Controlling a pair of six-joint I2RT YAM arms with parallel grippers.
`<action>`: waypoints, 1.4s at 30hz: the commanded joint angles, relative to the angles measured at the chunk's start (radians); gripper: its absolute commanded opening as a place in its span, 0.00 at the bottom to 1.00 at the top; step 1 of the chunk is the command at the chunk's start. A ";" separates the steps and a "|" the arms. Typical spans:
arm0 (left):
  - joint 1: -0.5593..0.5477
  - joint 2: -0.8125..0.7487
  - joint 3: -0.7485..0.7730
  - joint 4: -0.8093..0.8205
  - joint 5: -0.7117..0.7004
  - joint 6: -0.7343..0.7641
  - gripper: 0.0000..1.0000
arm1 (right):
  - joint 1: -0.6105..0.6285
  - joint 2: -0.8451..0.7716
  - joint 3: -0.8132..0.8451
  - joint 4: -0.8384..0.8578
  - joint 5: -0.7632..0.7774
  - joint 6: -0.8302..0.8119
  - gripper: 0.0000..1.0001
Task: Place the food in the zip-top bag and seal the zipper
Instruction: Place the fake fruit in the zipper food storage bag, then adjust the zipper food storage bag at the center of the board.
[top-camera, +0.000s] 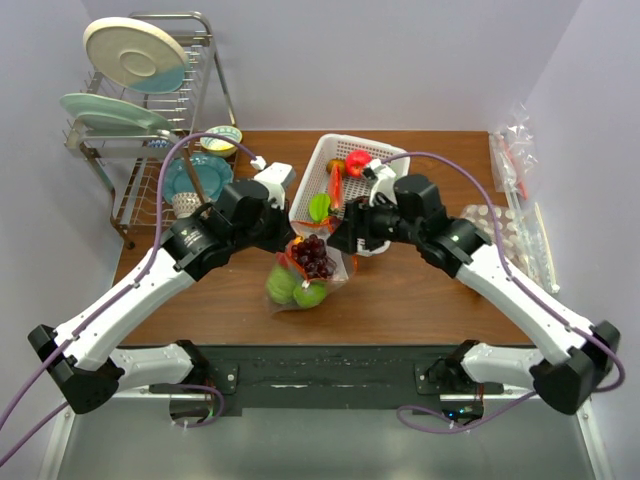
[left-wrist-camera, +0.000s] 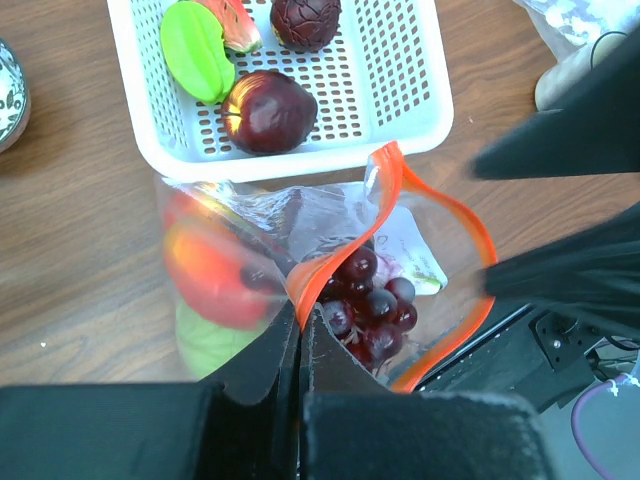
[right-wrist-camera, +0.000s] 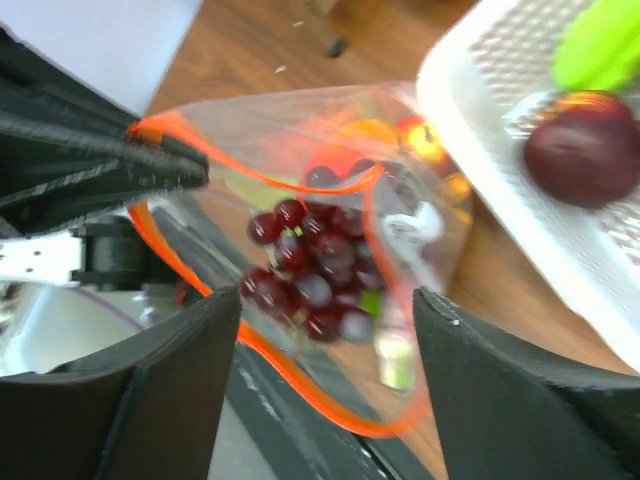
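Basket (top-camera: 312, 170) at 12, fruit (left-wrist-camera: 268, 110) left in it. Bag (top-camera: 300, 275) at its 6, mouth up. L gripper (left-wrist-camera: 300, 340) clamped on zipper (left-wrist-camera: 450, 215) at bag's 9, props mouth open for loading. R gripper (right-wrist-camera: 325, 300) wide, empty, over mouth. Grapes (right-wrist-camera: 310, 270) already inside.

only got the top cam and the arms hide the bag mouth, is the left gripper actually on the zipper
observer: yes, the left wrist view shows the left gripper shut on the zipper at the near lip, and the mouth gapes open.
operator: and the other one, holding anything
observer: no, in the right wrist view the right gripper is open with nothing between its fingers. The grapes lie inside the zip-top bag.
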 joint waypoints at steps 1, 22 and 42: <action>-0.003 -0.021 0.000 0.073 0.012 -0.020 0.00 | 0.000 -0.100 0.007 -0.209 0.171 -0.070 0.69; -0.003 -0.029 -0.012 0.056 0.039 -0.024 0.00 | 0.006 -0.189 -0.236 -0.096 -0.002 0.017 0.63; -0.003 -0.022 0.008 0.035 0.041 -0.017 0.00 | 0.026 -0.154 -0.305 0.057 -0.108 0.104 0.05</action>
